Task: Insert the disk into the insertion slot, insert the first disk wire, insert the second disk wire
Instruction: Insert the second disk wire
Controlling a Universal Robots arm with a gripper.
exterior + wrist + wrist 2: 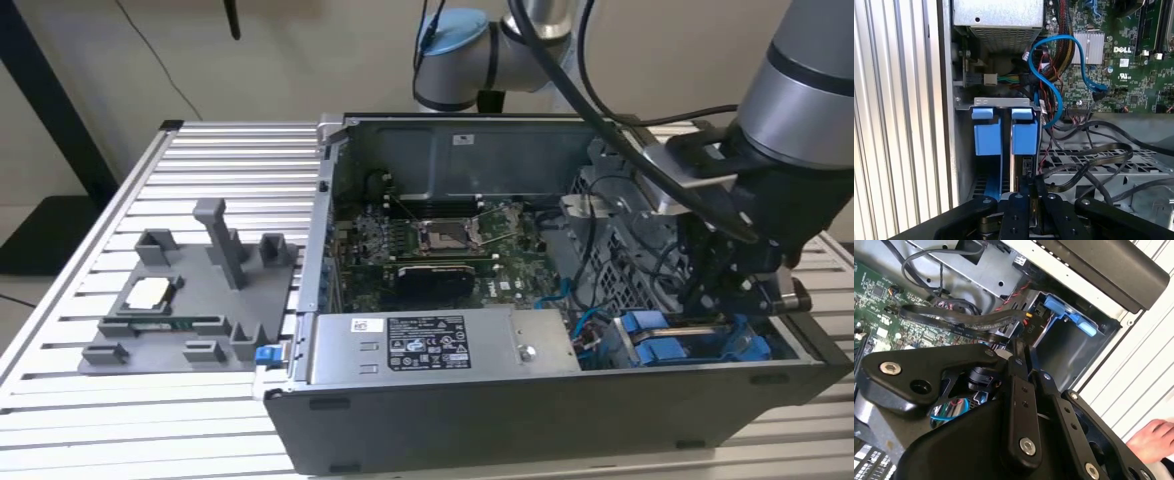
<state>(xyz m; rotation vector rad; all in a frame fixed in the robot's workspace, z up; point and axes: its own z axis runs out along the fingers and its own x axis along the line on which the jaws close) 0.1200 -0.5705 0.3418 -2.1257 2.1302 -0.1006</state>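
— Where's the disk?

— I see its blue carrier (1024, 138) standing on edge in the insertion slot (966, 150), a grey bay in the corner of the open computer case (561, 420). A second blue frame (987, 138) sits just beside it. In the exterior view the blue pieces (667, 345) show low at the case's right end.

— And my gripper?

— The gripper (1030, 187) is down over the top edge of the disk, fingers (1019, 210) drawn nearly together — whether they actually pinch the drive or a connector, I cannot tell. In the second wrist view the same black fingers (1021, 390) meet just above dark flat cables (954, 320).

— What surrounds it?

— A blue wire (1054, 75) loops from the bay toward the green motherboard (1134, 65); black cables (1094, 160) trail across the metal floor. The grey power-supply box (441, 345) lies beside the bay, and a grey parts fixture (187, 300) rests on the slatted table (160, 420) at the exterior view's left. A hand (1151, 440) shows at the table's edge.
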